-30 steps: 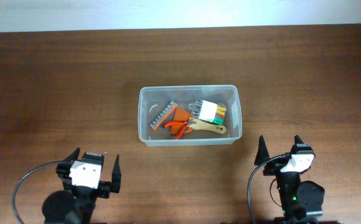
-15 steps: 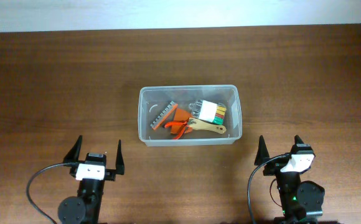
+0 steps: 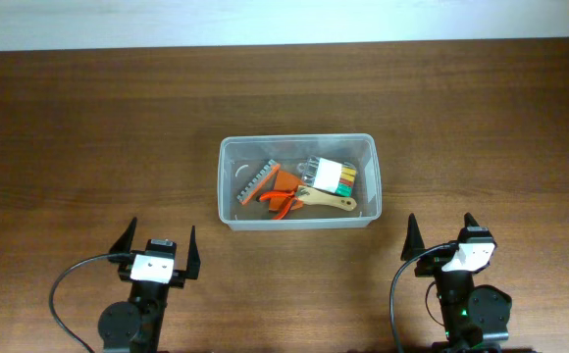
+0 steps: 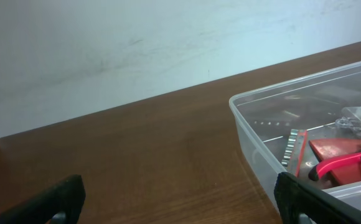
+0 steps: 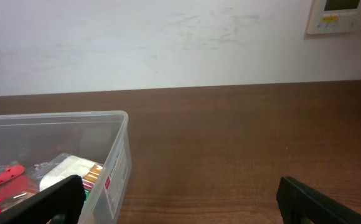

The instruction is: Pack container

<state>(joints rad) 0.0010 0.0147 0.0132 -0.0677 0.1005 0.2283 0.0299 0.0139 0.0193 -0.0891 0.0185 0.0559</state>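
The clear plastic container (image 3: 228, 186) sits mid-table. Inside lie red-handled pliers (image 3: 281, 203), a grey strip of bits (image 3: 258, 182), a wooden-handled tool (image 3: 332, 202) and a clear pack with coloured ends (image 3: 330, 174). It also shows in the left wrist view (image 4: 255, 140) and the right wrist view (image 5: 115, 158). My left gripper (image 3: 157, 242) is open and empty, near the front edge, left of the container. My right gripper (image 3: 440, 233) is open and empty, front right of the container.
A white wall runs behind the table's far edge (image 3: 284, 43). A wall panel (image 5: 342, 15) shows at the upper right in the right wrist view. Black cables (image 3: 64, 284) loop beside both arm bases.
My left arm has swung right and straightened, so its open gripper now points slightly right of square to the far edge. The right arm and the container have not moved.
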